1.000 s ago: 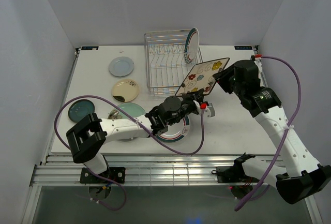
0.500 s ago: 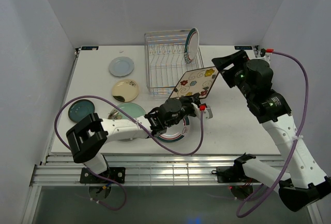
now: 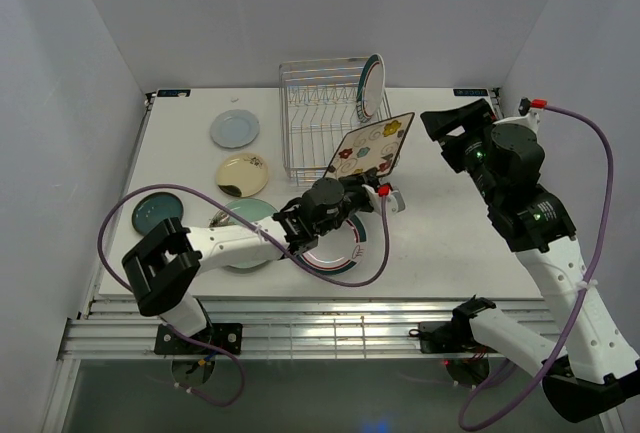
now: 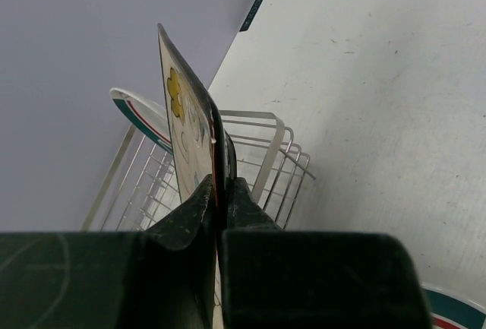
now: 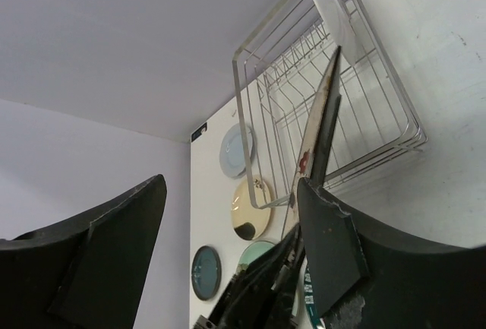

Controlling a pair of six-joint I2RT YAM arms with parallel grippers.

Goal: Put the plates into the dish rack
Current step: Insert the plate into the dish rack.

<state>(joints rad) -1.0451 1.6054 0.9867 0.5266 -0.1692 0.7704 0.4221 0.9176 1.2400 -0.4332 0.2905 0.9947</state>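
While one teal-rimmed plate [image 3: 371, 81] stands at the dish rack's [image 3: 320, 118] right end, the left gripper [image 3: 372, 191] pinches the square floral plate [image 3: 371, 146], tilted, just in front of the dish rack. The right gripper [image 3: 458, 121] gapes empty to the right of it. Five plates [image 3: 241, 174] wait on the worktop [image 3: 450, 223], left of and in front of it.
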